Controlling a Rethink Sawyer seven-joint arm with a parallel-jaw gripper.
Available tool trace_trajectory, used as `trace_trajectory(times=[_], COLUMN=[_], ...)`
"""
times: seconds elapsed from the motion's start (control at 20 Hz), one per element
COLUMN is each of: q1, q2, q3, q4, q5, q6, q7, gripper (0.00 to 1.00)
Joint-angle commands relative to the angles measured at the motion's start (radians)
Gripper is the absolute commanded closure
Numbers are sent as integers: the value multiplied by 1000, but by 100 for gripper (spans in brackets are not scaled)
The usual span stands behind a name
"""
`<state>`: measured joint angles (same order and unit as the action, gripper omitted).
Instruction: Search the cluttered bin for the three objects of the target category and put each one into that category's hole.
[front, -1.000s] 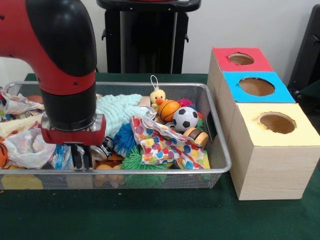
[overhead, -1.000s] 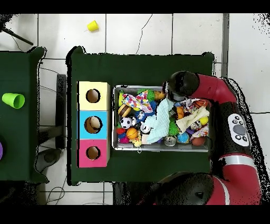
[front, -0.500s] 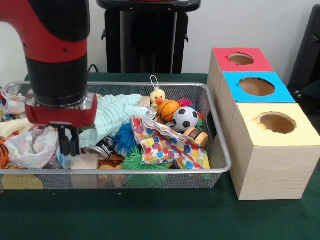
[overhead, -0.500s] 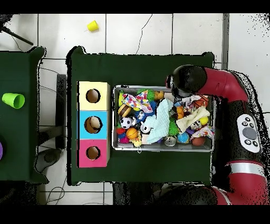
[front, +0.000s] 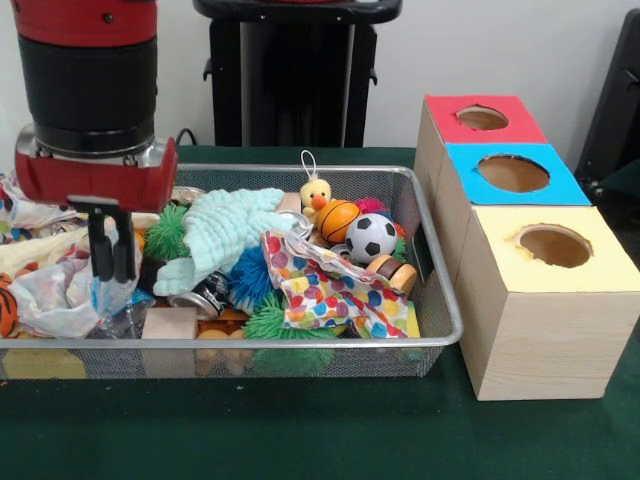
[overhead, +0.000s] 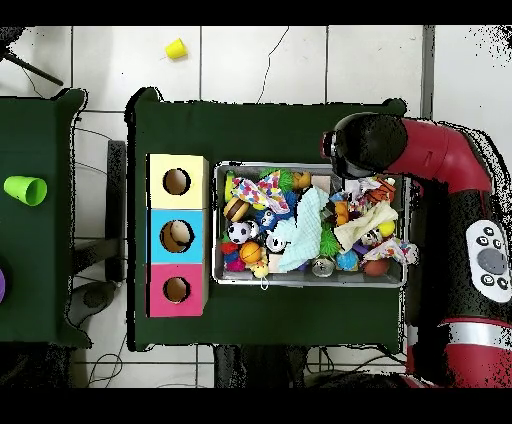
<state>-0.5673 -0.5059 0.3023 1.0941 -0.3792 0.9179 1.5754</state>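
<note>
Rising: gripper (front: 110, 262) higher and further toward the frame's left than a second ago, fingers close together, pinching a clear blue-tinted plastic wrapper (front: 112, 298) lifted off the pile.
Uncovered: wooden block (front: 169, 324) at the bin's near edge, hidden under the gripper before.
Bin (front: 438, 290): lower left and centre of the front view, mesh, heaped.
Balls: soccer ball (front: 371, 237) and basketball (front: 338, 220), well right of the gripper; round, no long axis.
Can (front: 205, 293): lying on its side, just right of the gripper.
Boxes: yellow hole (front: 554, 244) nearest, blue hole (front: 513, 173), red hole (front: 482, 117) farthest.
</note>
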Motion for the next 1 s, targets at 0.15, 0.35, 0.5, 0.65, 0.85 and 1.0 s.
trace_trajectory(times=[0.15,0.35,0.5,0.65,0.85,1.0], q1=[8,21,33,43,61,74], q2=[-7,-19,-29,-46,-71,-81], q3=[55,43,36,33,24,19], q4=[111,129,140,157,174,174], q5=[8,4,5,17,28,36], q6=[116,100,100,100,114,124], q7=[-144,-113,-91,-67,-40,-24], gripper=[100,100,100,100,100,100])
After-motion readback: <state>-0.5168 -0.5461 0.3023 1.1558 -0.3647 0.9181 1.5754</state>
